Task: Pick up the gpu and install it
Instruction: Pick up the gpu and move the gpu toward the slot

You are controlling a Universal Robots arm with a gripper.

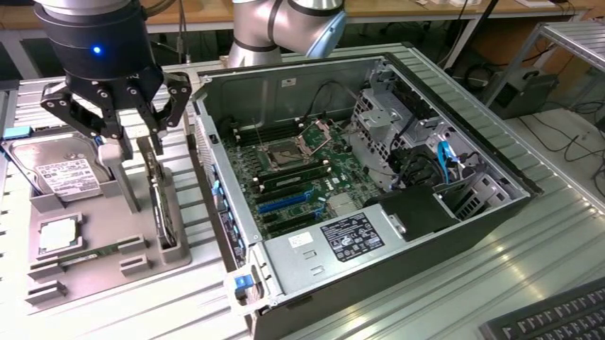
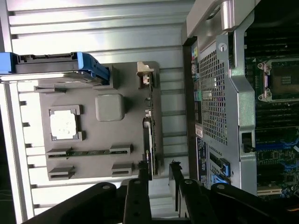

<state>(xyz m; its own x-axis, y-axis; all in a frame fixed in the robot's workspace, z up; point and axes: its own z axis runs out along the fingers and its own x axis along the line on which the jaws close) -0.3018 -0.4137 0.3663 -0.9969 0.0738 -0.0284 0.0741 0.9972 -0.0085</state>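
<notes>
Gripper (image 1: 132, 151) low over gpu (image 1: 164, 205) upright in tray (image 1: 102, 221), jaws spread. Calls for centring on the card, pads square to both faces, gentle closing.

labels on hard drive (image 1: 66, 178), power supply (image 1: 352, 237), print unreadable

Ribbed metal tabletop (image 1: 529, 234), wooden desk (image 1: 397, 8) behind, cables (image 1: 556, 133) on grey floor (image 1: 588, 152)
</notes>
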